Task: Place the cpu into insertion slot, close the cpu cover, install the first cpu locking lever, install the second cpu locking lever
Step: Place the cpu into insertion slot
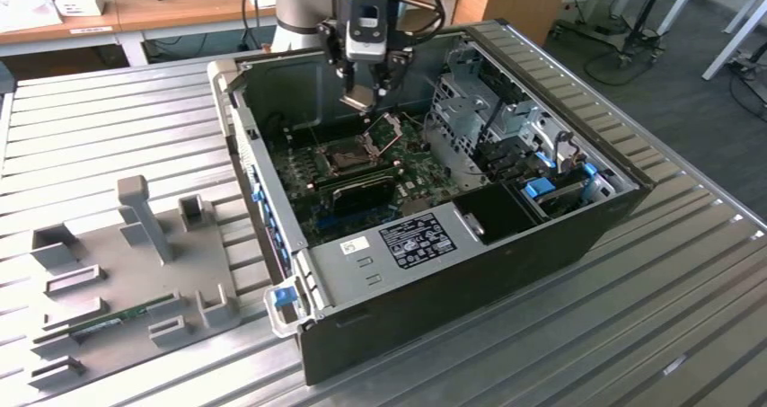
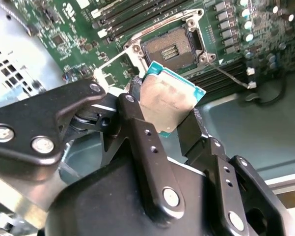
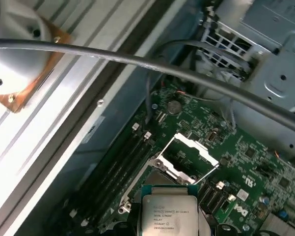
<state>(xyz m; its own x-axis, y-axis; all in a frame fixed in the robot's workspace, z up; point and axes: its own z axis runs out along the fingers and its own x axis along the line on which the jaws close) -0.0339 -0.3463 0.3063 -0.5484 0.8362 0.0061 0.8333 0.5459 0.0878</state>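
My gripper (image 1: 357, 100) hangs inside the open computer case, above the green board, shut on the cpu (image 1: 356, 101). In the second wrist view the two black fingers (image 2: 140, 130) clamp the cpu (image 2: 169, 101) by opposite edges, its silvery top tilted. The insertion slot (image 2: 169, 47) lies bare beyond the chip, with nothing in it, and a gap separates the two. The cpu cover (image 3: 189, 153) stands swung up from the insertion slot (image 1: 339, 160), and a thin wire locking lever (image 2: 230, 74) sticks out loose beside it. The chip (image 3: 168, 214) hovers well above the socket.
The case's walls (image 1: 246, 146) and the metal drive cage (image 1: 480, 119) hem in the board. Long black memory slots (image 3: 120, 164) run beside the socket. A black cable (image 3: 152, 64) crosses the first wrist view. A grey fixture tray (image 1: 120, 281) lies on the slatted table at the exterior view's left.
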